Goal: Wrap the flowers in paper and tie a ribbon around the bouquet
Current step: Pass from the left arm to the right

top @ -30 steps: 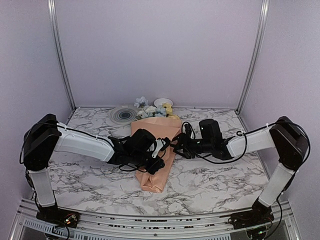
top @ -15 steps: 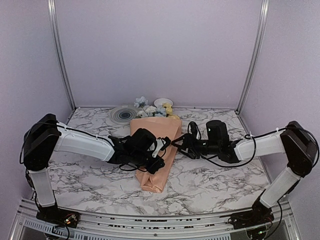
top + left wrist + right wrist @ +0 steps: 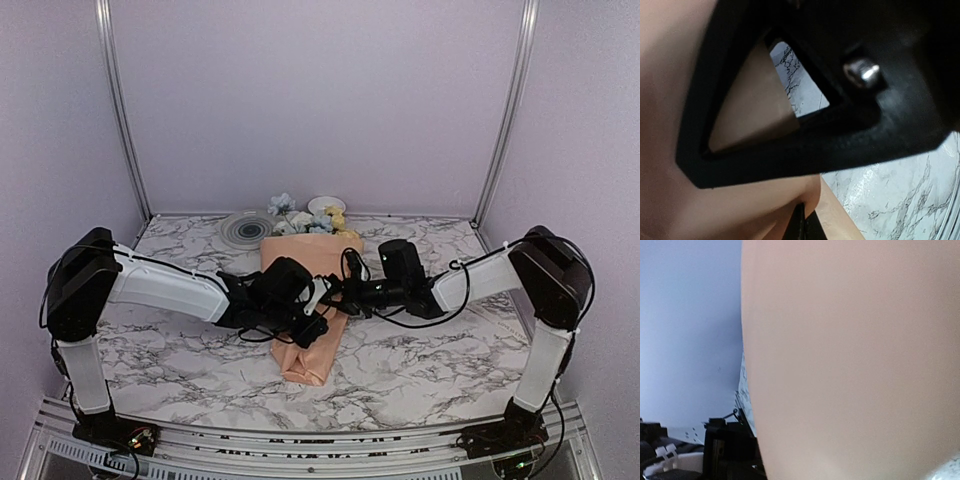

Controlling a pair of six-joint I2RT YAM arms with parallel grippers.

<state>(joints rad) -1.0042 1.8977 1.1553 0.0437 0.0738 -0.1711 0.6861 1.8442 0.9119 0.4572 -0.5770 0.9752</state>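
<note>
Across the table point(image 3: 430, 350), no shift in the paper point(image 3: 300, 355): lying rolled into a cone down the middle, narrow end toward the near edge, with the flowers point(image 3: 305, 222) poking out at the far, wide end.

Biggest change on the right side: shifted slightly inward, bringing the right gripper point(image 3: 345, 293) up against the cone's right edge, roughly level with the left gripper point(image 3: 312, 322). Only peach paper in the right wrist view, so cannot tell whether wide, narrow or pinching.

No move on the left: clamped fully shut over the cone's middle. Unclear whether nipping a fold.

Probably setting up a hold from both sides at the waist, ahead of tying. No ribbon plainly in sight. Judged as wrapped already, not yet tied.
</note>
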